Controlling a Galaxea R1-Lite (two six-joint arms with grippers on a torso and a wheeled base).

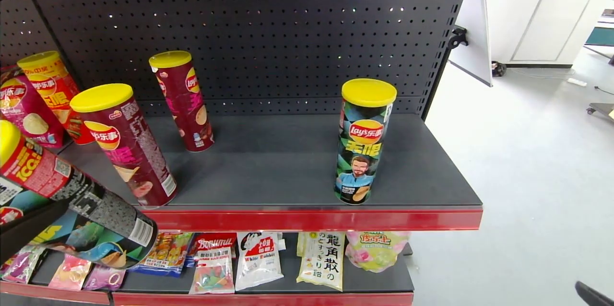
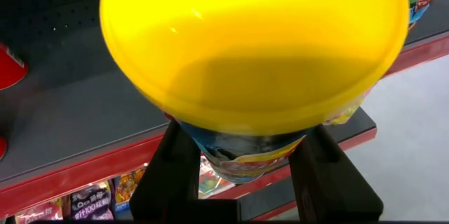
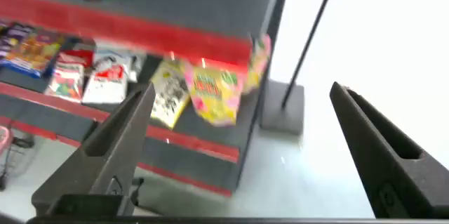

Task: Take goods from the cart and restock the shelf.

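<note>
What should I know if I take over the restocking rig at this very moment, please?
Left gripper: shut on a yellow-lidded chip canister, held tilted at the upper shelf's front left.
Right gripper: open, empty, out in the open to the right, clear of the shelf.
Done: a black-and-teal canister stands upright on the shelf's right; maroon canisters stand left.
Left: set the held canister on the shelf, likely mid-shelf.
</note>
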